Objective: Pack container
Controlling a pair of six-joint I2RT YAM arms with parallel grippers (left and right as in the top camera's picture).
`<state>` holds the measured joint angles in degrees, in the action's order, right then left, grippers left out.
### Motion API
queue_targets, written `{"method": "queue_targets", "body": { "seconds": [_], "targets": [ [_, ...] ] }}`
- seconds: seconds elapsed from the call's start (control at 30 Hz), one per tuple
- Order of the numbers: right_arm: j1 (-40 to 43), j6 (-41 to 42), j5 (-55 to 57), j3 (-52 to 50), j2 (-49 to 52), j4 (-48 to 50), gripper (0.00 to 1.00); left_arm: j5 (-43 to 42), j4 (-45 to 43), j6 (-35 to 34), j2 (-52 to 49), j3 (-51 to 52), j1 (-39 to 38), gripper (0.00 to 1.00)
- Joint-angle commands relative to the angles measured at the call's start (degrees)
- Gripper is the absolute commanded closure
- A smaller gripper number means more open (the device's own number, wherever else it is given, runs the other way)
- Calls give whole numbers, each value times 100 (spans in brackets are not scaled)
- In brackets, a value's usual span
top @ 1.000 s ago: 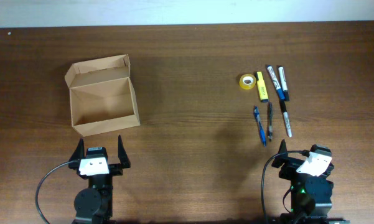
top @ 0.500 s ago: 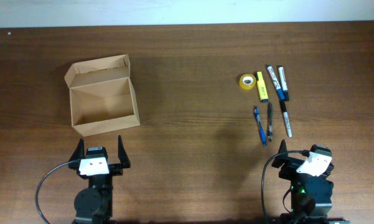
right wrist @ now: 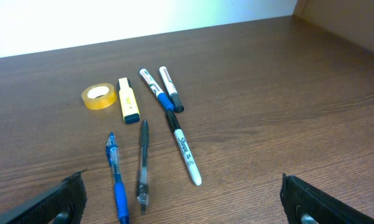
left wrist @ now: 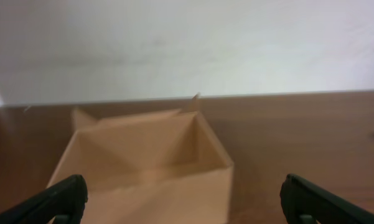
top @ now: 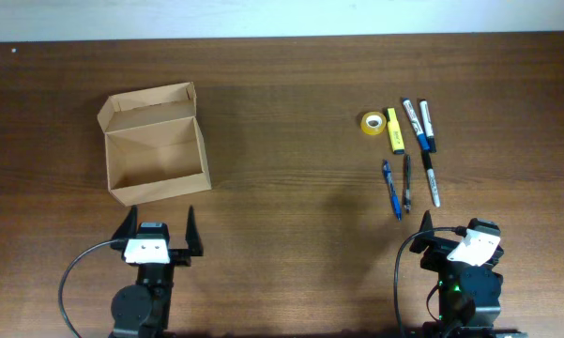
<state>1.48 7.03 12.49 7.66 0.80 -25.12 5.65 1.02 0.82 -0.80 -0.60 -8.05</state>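
**Box:** The cardboard box [top: 156,158] stands on the left half of the table [top: 282,84], open and empty. Its flap lid is folded back toward the far edge.

**Left gripper** [top: 160,218]: Held just in front of the box's near wall, apart from it, fingers spread, nothing held.

**Right gripper** [right wrist: 185,202]: Parked at the near right, released and empty as well.

**Items to pack:** All lie well apart from the box, on the right:
- a tape roll [top: 372,123]
- a yellow highlighter [top: 394,130]
- one blue-capped and one black-capped marker
- a white marker [top: 432,181]
- a blue pen [top: 391,189]
- a dark pen [top: 406,182]

**Step in hand (judged):** The left arm is setting off to the box, no pick yet begun.
- The right arm is best placed for the first pick, and the white marker is nearest.
- The blue pen and dark pen lie close together, so the fingers should be set across one barrel only, near its middle, with the neighbour left undisturbed.

**Room:** A wide stretch of bare wood is left between items and box for carrying. The folded-back lid should be approached from the open near side.
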Motion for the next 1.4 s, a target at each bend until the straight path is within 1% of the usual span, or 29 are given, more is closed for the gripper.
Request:
{"method": "queue_targets", "body": {
  "seconds": [0.0,0.07,0.1,0.2,0.27,0.37,0.47,0.57,0.63,0.73,0.8,0.87,0.93,1.03,1.1,1.17,1.23,1.37],
  "targets": [
    [44,-35,-26,-42,-66,7,1,-656,-44,-629,44,-46,-2,0],
    [44,-35,-26,-42,-66,7,1,-656,173,-1263,4,-210,-2,0],
    [44,-37,-26,-42,-66,7,1,-654,271,-1467,-55,-304,-2,0],
    [44,-37,-28,-42,-66,7,1,-632,643,-1534,-398,-695,-2,0],
    [44,-37,-26,-42,-66,7,1,-632,1010,-1534,-831,-1121,-2,0],
    [44,-37,-26,-42,-66,7,1,-588,1480,-1534,-1784,-1891,-2,0],
    [44,-37,-26,-42,-66,7,1,-527,1993,-1458,-3062,-2929,-2,0],
    [44,-37,-26,-42,-66,7,1,-525,2732,-1397,-4374,-4216,-2,0],
    [44,-37,-26,-42,-66,7,1,-531,3233,-1119,-5226,-5147,-2,0],
    [44,-37,-26,-42,-66,7,1,-546,4275,-555,-6612,-6771,-2,0],
    [44,-37,-26,-42,-66,7,1,-560,4922,-505,-7368,-7742,-2,0],
    [44,-37,-26,-42,-66,7,1,-754,5333,-505,-7987,-8522,-4,0],
    [44,-37,-26,-42,-66,7,1,-1132,5565,-505,-8476,-9033,-2,0],
    [44,-37,-26,-42,-66,7,1,-1707,5517,-505,-8926,-9230,-2,0],
    [44,-37,-28,-42,-66,7,1,-1659,5525,-531,-9101,-9228,-2,0],
    [44,-37,-26,-42,-66,7,1,-1357,5668,-1292,-9346,-9228,9,17],
    [44,-37,-26,-42,-66,7,1,-907,5821,-1884,-9608,-9228,9,19],
    [44,-37,-26,-42,-66,7,1,-772,5823,-2275,-10069,-9228,9,23]
  ]
}}
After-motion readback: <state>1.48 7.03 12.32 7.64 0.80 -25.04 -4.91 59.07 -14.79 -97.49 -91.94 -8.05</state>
